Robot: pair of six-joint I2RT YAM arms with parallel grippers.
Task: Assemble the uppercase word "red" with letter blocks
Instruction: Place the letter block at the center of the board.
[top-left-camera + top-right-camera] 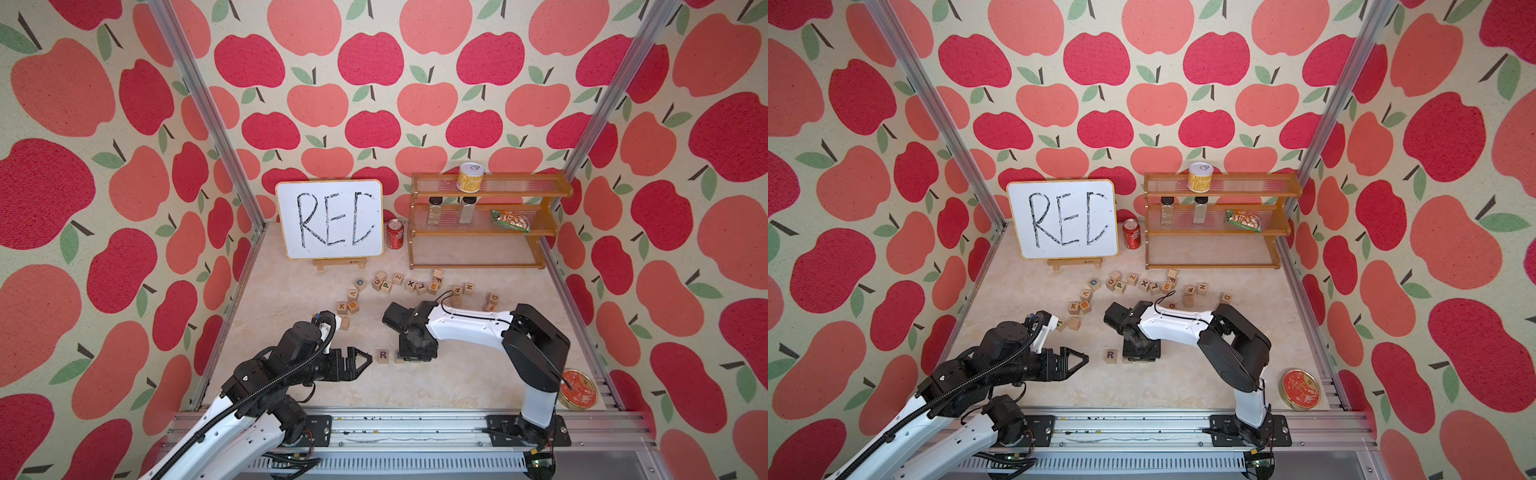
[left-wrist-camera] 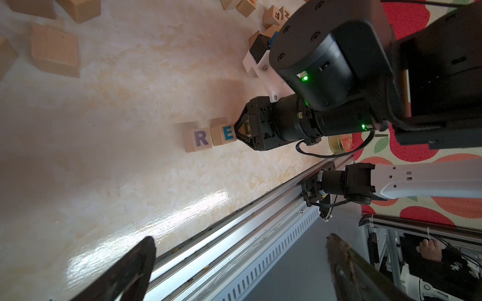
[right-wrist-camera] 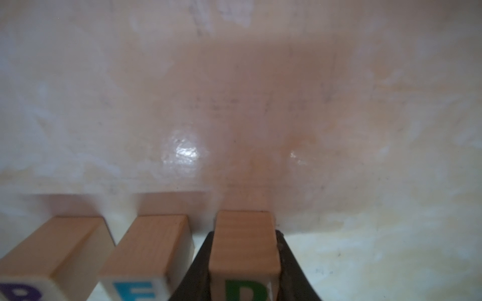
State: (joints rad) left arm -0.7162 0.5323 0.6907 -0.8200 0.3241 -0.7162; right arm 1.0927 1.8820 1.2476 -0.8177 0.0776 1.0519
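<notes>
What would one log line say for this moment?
right gripper: shut on D block, next to E block | left gripper: open, empty | R block: beside E block

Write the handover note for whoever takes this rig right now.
Left pincer: open, empty, apart from the R block.
Right pincer: shut on the D block, close beside the E block.
Done: R and E stand in a row on the table, with D at the row's end.
Left to do: release D, pull the arm back, check the spacing.
</notes>
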